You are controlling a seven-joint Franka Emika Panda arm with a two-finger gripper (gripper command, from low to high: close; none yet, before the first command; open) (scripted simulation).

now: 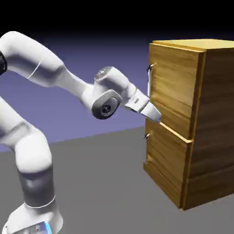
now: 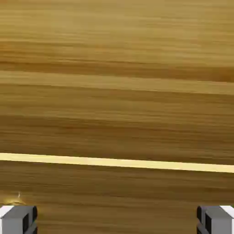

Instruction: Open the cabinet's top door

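Note:
The wooden cabinet point(image 1: 210, 137) stands at the exterior view's right. Its top door point(image 1: 176, 84) carries a small silver handle point(image 1: 149, 78) near its left edge. My gripper point(image 1: 155, 116) is right at the door's lower left corner, well below the handle and just above the seam to the lower panel point(image 1: 167, 160). In the hand view, wood grain fills the picture, crossed by a pale seam line point(image 2: 117, 162). The two grey fingertips point(image 2: 18, 219) sit far apart at the bottom corners, so the gripper point(image 2: 117, 220) is open with nothing between them. The handle is out of the hand view.
The lower panel has its own small handle point(image 1: 147, 136) just beneath my gripper. Grey table point(image 1: 100, 183) stretches between the robot's base and the cabinet.

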